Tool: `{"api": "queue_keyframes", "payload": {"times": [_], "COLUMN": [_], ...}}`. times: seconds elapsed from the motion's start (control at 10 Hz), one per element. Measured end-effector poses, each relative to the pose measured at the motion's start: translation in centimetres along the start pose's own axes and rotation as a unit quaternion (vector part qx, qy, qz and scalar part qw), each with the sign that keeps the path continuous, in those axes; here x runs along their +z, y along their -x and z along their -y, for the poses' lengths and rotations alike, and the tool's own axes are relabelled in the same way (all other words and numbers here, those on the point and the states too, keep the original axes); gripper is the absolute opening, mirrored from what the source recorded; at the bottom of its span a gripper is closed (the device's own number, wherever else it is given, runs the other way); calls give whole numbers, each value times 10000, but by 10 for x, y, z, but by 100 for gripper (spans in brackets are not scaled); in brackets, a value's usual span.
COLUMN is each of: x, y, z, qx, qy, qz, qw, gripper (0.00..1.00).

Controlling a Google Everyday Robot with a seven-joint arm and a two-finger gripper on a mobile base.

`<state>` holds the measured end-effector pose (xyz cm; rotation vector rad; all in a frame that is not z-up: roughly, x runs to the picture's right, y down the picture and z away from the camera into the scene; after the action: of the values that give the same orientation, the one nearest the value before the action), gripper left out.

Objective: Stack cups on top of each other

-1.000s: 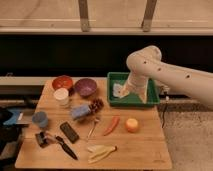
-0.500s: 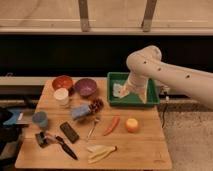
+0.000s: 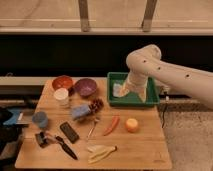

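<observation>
The cream-white cup (image 3: pixel 61 96) stands upright at the table's left, just in front of the orange bowl. The short blue-grey cup (image 3: pixel 40 119) stands apart from it, nearer the left edge and closer to the front. My gripper (image 3: pixel 120 90) hangs from the white arm (image 3: pixel 150 65) above the left part of the green tray (image 3: pixel 150 98) at the back right. It is far to the right of both cups.
An orange bowl (image 3: pixel 62 81) and a purple bowl (image 3: pixel 85 87) sit at the back left. On the wooden table (image 3: pixel 145 150) lie a blue packet (image 3: pixel 80 111), a dark red cluster (image 3: pixel 96 104), a black block (image 3: pixel 69 132), a red pepper (image 3: pixel 112 125), an orange fruit (image 3: pixel 131 124), a banana (image 3: pixel 100 151) and a black tool (image 3: pixel 50 141).
</observation>
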<state>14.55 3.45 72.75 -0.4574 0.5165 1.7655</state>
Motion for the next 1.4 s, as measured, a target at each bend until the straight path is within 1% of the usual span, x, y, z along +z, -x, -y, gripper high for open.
{"api": "queue_keyframes", "payload": {"times": [0.2, 0.3, 0.4, 0.6, 0.7, 0.8, 0.9, 1.1, 1.2, 1.3, 1.4], "x": [0, 0, 0, 1, 2, 2, 2, -2, -3, -2, -2], "y": [10, 18, 21, 22, 16, 9, -5, -42, -46, -42, -43], "z": [-30, -63, -84, -136, -167, -189, -218, -272, -278, -273, -274], "qx": [-283, -521, -674, -1105, -1396, -1630, -1940, -2561, -2626, -2596, -2608], "qy": [145, 245, 317, 467, 541, 584, 641, 762, 773, 740, 746], "qz": [10, -8, -12, -64, -110, -149, -188, -263, -264, -235, -241], "qw": [9995, 9983, 9972, 9928, 9887, 9848, 9787, 9633, 9614, 9626, 9622], "gripper": [74, 74, 74, 74, 74, 74, 74, 74, 74, 74, 74]}}
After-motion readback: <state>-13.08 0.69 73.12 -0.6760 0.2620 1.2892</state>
